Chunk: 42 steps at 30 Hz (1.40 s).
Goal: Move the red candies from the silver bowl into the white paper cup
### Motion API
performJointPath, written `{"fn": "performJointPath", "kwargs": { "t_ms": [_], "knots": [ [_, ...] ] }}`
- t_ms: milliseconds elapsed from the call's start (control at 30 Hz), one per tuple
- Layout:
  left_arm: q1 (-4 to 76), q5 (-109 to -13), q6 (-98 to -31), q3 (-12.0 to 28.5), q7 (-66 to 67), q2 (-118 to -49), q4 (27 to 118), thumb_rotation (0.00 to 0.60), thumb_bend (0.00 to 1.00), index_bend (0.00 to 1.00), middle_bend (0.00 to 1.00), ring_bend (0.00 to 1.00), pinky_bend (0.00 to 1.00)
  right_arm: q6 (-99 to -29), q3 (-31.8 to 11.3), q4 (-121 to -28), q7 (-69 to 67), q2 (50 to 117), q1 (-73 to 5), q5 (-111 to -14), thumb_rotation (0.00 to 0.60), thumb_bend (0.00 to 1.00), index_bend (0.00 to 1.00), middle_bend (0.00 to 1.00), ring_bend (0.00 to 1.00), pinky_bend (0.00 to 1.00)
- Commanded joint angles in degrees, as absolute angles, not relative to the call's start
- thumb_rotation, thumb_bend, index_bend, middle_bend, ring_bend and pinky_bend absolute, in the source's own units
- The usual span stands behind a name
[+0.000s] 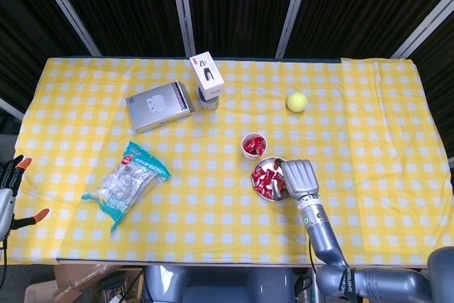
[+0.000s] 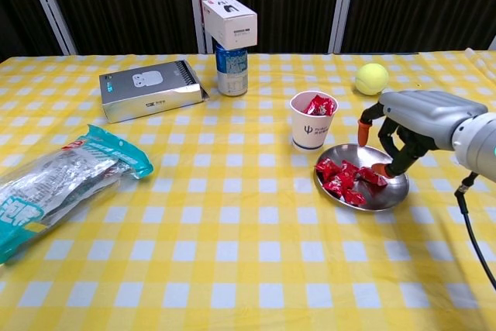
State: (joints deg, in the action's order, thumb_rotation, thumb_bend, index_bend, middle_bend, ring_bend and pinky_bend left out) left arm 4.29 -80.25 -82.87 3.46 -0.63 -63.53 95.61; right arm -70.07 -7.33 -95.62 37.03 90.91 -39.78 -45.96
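From the head view, my right hand (image 1: 299,176) sits over the right side of the silver bowl (image 1: 264,169), covering part of it. The red candies (image 1: 265,179) are piled in the bowl, and the white paper cup (image 1: 253,145) just beyond it has a few more inside. My left hand (image 1: 10,184) is way off at the left edge, past the surface (image 1: 369,140); it's open and empty.

Chest view: my right hand (image 2: 407,125) has fingers curled down, only the orange thumb tip touching a candy at the bowl's (image 2: 391,195) right side, nothing actually gripped yet. Cup (image 2: 311,122) is just behind the bowl, tennis ball (image 2: 372,78) further back.
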Motion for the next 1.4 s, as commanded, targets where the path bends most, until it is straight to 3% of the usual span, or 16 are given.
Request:
{"fn": "performJointPath", "kwargs": {
  "t_ms": [33, 467, 733, 1033, 1400],
  "knots": [
    [4.33, -80.19, -82.75, 3.46, -0.66, -63.51, 95.58, 0.6, 0.05, 0.0, 0.0, 0.0, 0.0, -68.56, -7.86, -93.32, 36.76, 92.27, -40.05, -44.65, 0.6, 0.3, 0.43, 0.73, 0.86, 0.89],
    [4.6, -79.74, -81.96, 3.49, -0.67, -63.37, 95.67, 0.6, 0.05, 0.0, 0.0, 0.0, 0.0, -64.58, -9.02, -86.41, 35.58, 95.35, -40.62, -42.69, 0.6, 0.26, 0.43, 0.73, 0.86, 0.89],
    [4.68, -79.58, -81.78, 3.52, -0.51, -63.36, 95.78, 0.6, 0.05, 0.0, 0.0, 0.0, 0.0, -63.2, -9.7, -83.8, 35.31, 96.21, -40.81, -42.16, 0.6, 0.26, 0.53, 0.73, 0.86, 0.89],
    [4.64, -79.7, -81.91, 3.48, -0.51, -63.37, 95.84, 0.6, 0.05, 0.0, 0.0, 0.0, 0.0, -62.84, -9.73, -83.78, 34.18, 96.01, -40.15, -43.17, 0.6, 0.5, 0.58, 0.73, 0.86, 0.89],
    [4.5, -80.03, -82.26, 3.42, -0.73, -63.31, 95.79, 0.6, 0.05, 0.0, 0.0, 0.0, 0.0, -65.26, -9.74, -89.05, 33.82, 92.71, -38.96, -46.78, 0.6, 0.55, 0.58, 0.73, 0.86, 0.89]
  ]
}}
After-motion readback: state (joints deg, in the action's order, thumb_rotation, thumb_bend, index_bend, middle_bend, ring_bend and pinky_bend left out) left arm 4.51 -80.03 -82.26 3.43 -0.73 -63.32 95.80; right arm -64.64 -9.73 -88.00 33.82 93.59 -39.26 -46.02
